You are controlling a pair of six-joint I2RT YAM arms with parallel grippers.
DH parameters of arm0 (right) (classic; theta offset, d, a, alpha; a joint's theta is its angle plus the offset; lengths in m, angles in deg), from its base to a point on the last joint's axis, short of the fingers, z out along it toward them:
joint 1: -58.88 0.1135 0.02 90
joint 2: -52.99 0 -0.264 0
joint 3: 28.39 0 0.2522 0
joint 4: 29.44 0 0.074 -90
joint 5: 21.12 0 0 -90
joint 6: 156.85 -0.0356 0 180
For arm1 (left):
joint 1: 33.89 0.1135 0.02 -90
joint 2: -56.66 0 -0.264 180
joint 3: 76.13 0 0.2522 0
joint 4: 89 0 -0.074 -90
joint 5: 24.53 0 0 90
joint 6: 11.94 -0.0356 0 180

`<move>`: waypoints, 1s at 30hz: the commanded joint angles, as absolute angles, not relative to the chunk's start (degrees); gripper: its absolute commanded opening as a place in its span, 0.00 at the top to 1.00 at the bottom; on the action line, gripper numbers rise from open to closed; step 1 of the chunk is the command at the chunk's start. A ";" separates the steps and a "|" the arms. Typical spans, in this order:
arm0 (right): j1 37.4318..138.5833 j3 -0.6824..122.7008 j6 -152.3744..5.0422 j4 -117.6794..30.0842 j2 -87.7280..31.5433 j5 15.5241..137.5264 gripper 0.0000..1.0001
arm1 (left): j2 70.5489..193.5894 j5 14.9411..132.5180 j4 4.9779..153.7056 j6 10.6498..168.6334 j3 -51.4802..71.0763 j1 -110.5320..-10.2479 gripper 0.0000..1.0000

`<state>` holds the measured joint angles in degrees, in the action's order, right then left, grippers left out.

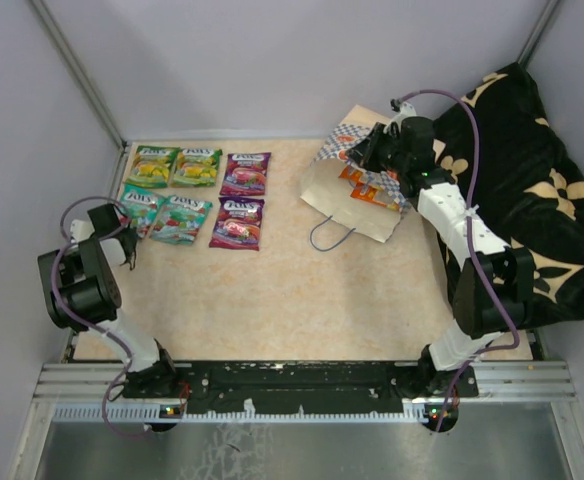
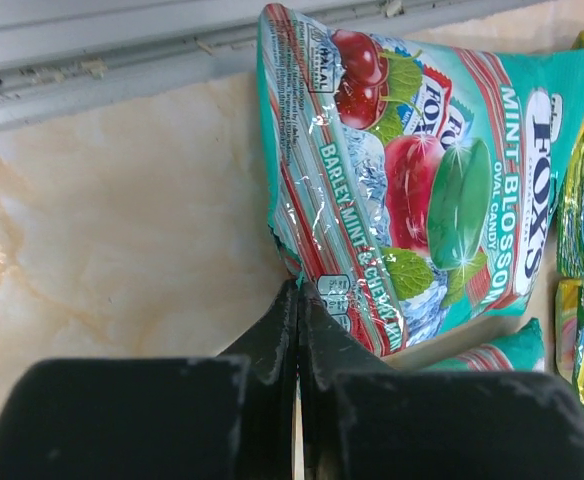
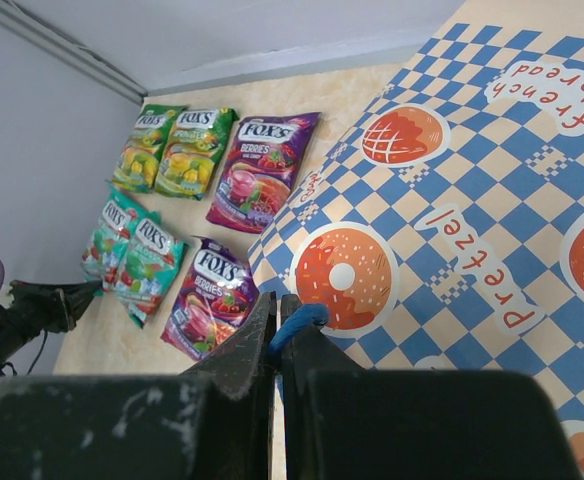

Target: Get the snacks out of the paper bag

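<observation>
1. Bag lies flat at the table's far right, long axis running far to near, slightly slanted; its loose handle points toward the arms.
2. Your right gripper is pinched on a blue cord over the checkered paper.
3. 6 pouches lie at far left in 2 rows of 3, long axes far to near, FOX'S titles at the far ends.
4. Your left gripper is closed on the edge of a teal pouch.

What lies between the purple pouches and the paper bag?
Nothing: bare tabletop separates the purple pouches from the paper bag, as the top view shows.
</observation>
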<state>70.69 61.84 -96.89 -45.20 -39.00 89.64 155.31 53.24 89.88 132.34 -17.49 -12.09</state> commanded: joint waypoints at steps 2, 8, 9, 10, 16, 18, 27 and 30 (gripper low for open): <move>69.86 62.06 -96.97 -42.26 -38.90 90.28 1.00 | 153.97 52.11 87.79 134.89 -19.13 -15.08 1.00; 69.87 62.19 -97.18 -41.91 -39.27 91.09 1.00 | 153.66 49.20 87.10 136.44 -18.87 -17.38 1.00; 69.81 62.21 -97.20 -41.97 -39.23 91.18 1.00 | 153.71 49.02 86.94 136.50 -18.73 -17.49 1.00; 69.86 62.25 -97.18 -41.97 -39.19 91.25 1.00 | 153.81 48.82 86.79 136.62 -18.64 -17.68 1.00; 69.87 62.30 -97.14 -42.06 -39.12 91.36 1.00 | 153.05 46.77 85.02 138.49 -19.13 -18.34 1.00; 69.87 62.35 -97.10 -42.06 -39.04 91.46 1.00 | 152.18 45.65 84.24 139.59 -19.69 -18.98 1.00; 69.82 62.37 -97.14 -42.07 -38.94 91.84 1.00 | 148.29 38.95 78.44 145.84 -20.70 -23.13 1.00; 69.87 62.49 -97.13 -42.14 -39.11 92.01 1.00 | 148.60 37.72 78.07 145.34 -20.07 -23.16 1.00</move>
<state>70.69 61.84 -96.98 -44.87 -39.13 91.28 149.61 40.85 81.03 144.08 -20.18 -22.91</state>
